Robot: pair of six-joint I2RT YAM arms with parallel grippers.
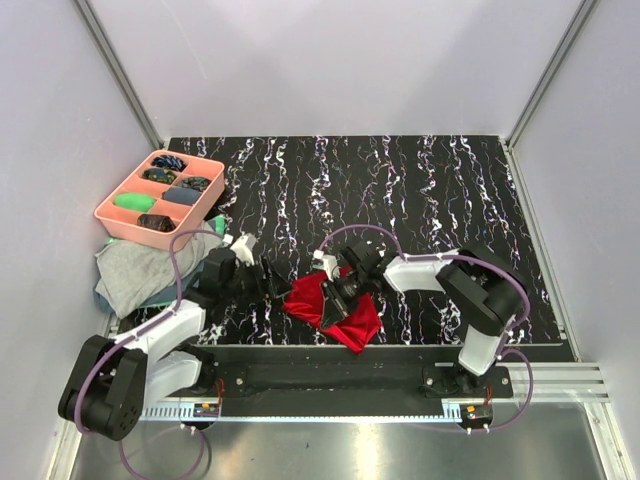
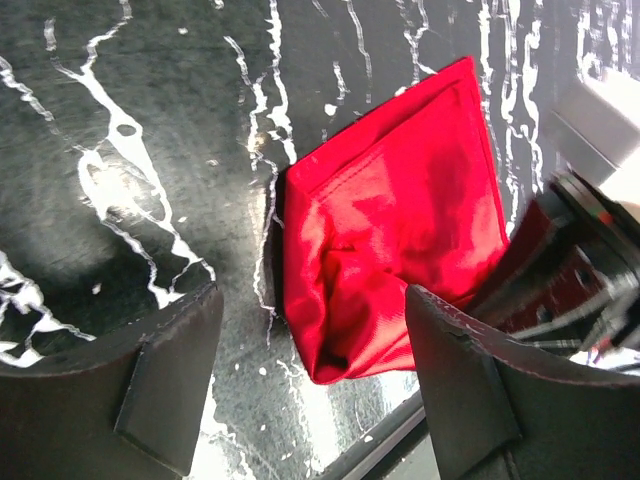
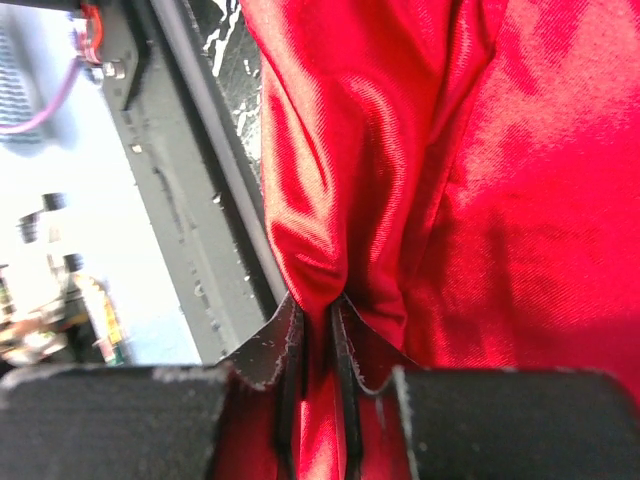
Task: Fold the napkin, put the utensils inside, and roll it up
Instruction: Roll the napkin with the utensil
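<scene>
Pinching napkin [image 3: 400, 200], right hand [image 3: 318, 330] closed.

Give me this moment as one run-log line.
left gripper: open, beside napkin, not touching | right gripper: pinching napkin fold | utensils: not visible | napkin: bunched near table's near edge

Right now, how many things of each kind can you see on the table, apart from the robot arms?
Red napkin, pinched in the right hand: 1
Pink tray with compartments: 1
Pile of cloths, grey on top; the number of cloths cannot be told: 1
Utensils: 0 in view

Total: 3
</scene>
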